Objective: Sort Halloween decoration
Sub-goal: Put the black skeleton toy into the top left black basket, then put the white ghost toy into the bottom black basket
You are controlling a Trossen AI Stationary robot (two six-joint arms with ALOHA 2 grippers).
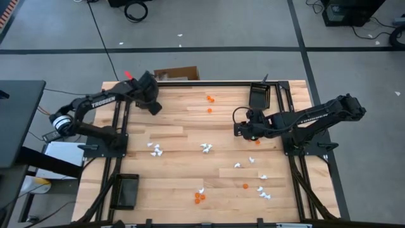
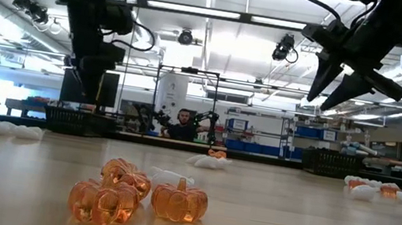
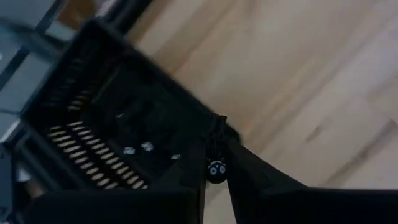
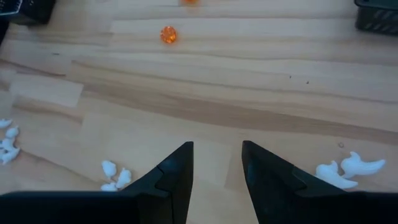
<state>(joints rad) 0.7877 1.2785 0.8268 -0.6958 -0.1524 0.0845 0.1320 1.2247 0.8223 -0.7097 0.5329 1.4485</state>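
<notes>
Hovering over a black tray [image 3: 106,124] at the far left corner of the wooden table [image 1: 183,136], the left gripper [image 3: 214,163] pinches a small black trinket with googly eyes [image 3: 216,169] between its fingertips, right above the tray's near wall. Over on the other side, the right gripper [image 4: 216,163] hangs above bare wood with its fingers spread and nothing between them, a white trinket pair [image 4: 115,176] just beside one finger and more white pieces [image 4: 345,169] beside the other. From above, white trinkets [image 1: 205,148] dot the table's middle, orange pumpkins [image 1: 199,197] cluster near its front edge, and another black tray [image 1: 259,95] sits at the far right corner.
</notes>
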